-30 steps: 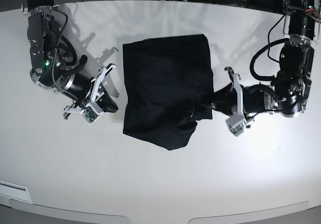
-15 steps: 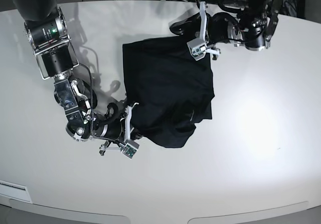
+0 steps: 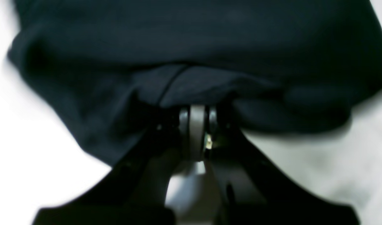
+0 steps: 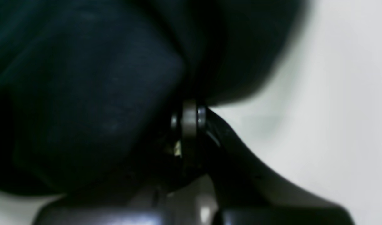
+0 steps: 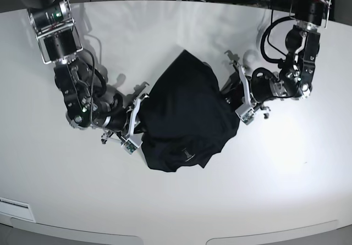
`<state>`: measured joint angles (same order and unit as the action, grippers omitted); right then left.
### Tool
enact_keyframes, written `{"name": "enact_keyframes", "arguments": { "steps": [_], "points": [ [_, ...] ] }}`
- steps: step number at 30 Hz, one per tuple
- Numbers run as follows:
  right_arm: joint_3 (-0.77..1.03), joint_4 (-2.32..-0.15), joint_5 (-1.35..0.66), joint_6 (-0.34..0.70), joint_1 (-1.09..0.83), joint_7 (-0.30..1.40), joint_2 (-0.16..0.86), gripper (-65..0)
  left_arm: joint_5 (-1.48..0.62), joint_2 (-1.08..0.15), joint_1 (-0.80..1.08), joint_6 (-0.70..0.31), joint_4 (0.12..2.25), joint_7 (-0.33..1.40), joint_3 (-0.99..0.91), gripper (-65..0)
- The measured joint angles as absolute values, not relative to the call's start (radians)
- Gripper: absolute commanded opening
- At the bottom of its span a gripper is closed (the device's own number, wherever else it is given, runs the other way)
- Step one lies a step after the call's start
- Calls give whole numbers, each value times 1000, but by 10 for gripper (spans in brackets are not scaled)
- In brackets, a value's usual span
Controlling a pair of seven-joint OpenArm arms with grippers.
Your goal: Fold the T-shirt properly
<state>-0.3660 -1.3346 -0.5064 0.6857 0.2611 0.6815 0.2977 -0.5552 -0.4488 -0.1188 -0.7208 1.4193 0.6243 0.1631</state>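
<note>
Only the base view shows the whole T-shirt (image 5: 184, 116): a bunched black mound at the centre of the white table (image 5: 176, 201), its long axis running from the upper middle of the frame down to a rounded lower edge (a small grey mark sits near that edge). The left gripper (image 5: 234, 94) is clamped on cloth at the mound's right, the right gripper (image 5: 137, 118) at its left. Both wrist views are blurred, showing closed jaws buried in dark fabric.
</note>
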Motion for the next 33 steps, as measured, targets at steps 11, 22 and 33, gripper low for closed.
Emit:
{"name": "enact_keyframes", "arguments": {
  "steps": [11, 22, 33],
  "points": [
    [-113, -1695, -582, 664, -77, 798, 296, -650, -492, -432, -297, -711, 1281, 611, 170, -650],
    [186, -2010, -946, 665, -154, 863, 293, -650, -1079, -479, -321, -686, 1460, 1076, 169, -650],
    [556, -2138, -1402, 693, -366, 1098, 284, -650, -1377, -516, -6, -690, 1914, 1252, -55, -650]
  ]
}}
